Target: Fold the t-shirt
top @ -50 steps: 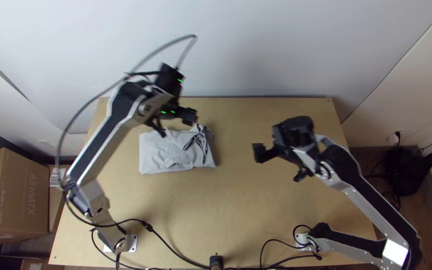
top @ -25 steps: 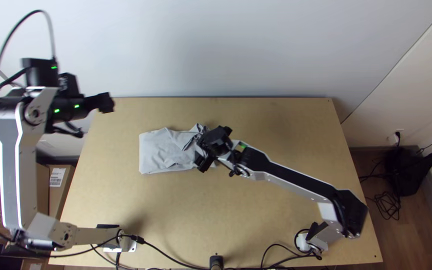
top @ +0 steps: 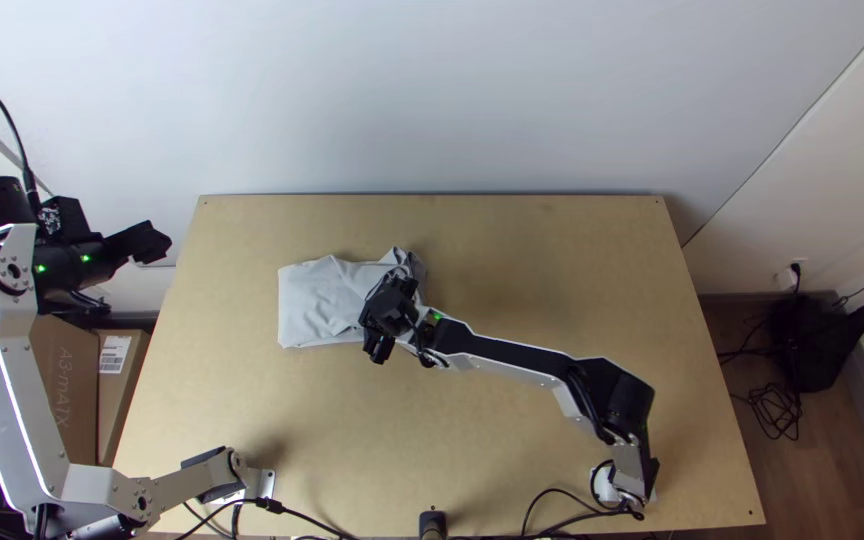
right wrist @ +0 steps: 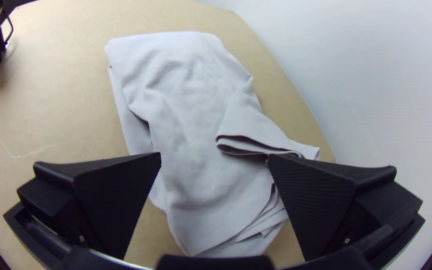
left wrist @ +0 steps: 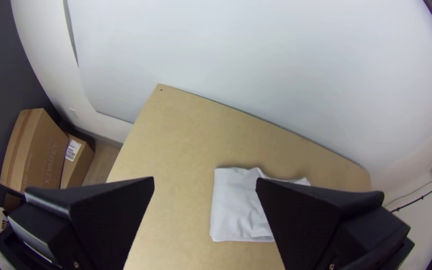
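Observation:
The light grey t-shirt [top: 317, 300] lies folded into a rough rectangle on the table's left half, its right end creased and layered. Over that right end is my right gripper [top: 384, 325]. In the right wrist view my right gripper [right wrist: 215, 160] stands open above the t-shirt [right wrist: 186, 110], where a loose flap of cloth lies folded back near one finger. My left gripper [top: 152, 243] is off the table's left edge, away from the cloth. In the left wrist view my left gripper [left wrist: 205, 185] is open with nothing held, and the t-shirt [left wrist: 236, 205] lies farther off.
Bare wood of the table [top: 552, 270] extends right of the cloth. Cardboard boxes [top: 67, 380] stand beyond the left edge. Black cables [top: 302, 515] run along the near edge, and a wall [top: 432, 90] rises behind the far edge.
My left arm has swung from above the t-shirt out past the table's left edge. My right gripper has come leftward from the table's right side to over the cloth's right end.

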`<state>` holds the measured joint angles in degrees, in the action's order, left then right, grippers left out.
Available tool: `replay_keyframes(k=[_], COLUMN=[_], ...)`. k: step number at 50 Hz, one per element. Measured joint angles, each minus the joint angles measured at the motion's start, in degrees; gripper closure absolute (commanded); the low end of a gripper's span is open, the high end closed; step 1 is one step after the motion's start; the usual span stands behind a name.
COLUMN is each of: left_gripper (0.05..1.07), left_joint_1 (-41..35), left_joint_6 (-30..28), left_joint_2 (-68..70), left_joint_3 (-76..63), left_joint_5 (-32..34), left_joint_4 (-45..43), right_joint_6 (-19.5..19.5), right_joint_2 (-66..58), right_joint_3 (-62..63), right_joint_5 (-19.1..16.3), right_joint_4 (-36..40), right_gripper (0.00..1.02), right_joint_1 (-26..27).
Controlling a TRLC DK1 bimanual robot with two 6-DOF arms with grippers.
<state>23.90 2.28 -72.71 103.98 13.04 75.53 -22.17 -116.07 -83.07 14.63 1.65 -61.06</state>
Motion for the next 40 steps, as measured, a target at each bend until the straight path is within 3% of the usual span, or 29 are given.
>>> replay_keyframes(k=[21,32,40], left_gripper=[0.09,0.09,0.09], left_joint_1=[2.6,3.0,3.0], left_joint_6=[-1.5,-1.9,-1.9], left_joint_2=[0.0,-0.3,-1.1], left_joint_3=[-0.6,-0.6,-0.6], left_joint_5=[0.1,0.1,0.1], left_joint_4=[-2.9,-3.7,-4.2], right_joint_6=[-1.0,-1.0,-0.8], right_joint_2=[-10.3,-10.5,-12.8], right_joint_3=[-9.6,-10.8,-13.9], right_joint_5=[4.5,5.2,8.1], right_joint_4=[-6.7,-7.2,-7.3], right_gripper=[0.04,0.04,0.04], right_joint_1=[3.7,6.1,8.0])
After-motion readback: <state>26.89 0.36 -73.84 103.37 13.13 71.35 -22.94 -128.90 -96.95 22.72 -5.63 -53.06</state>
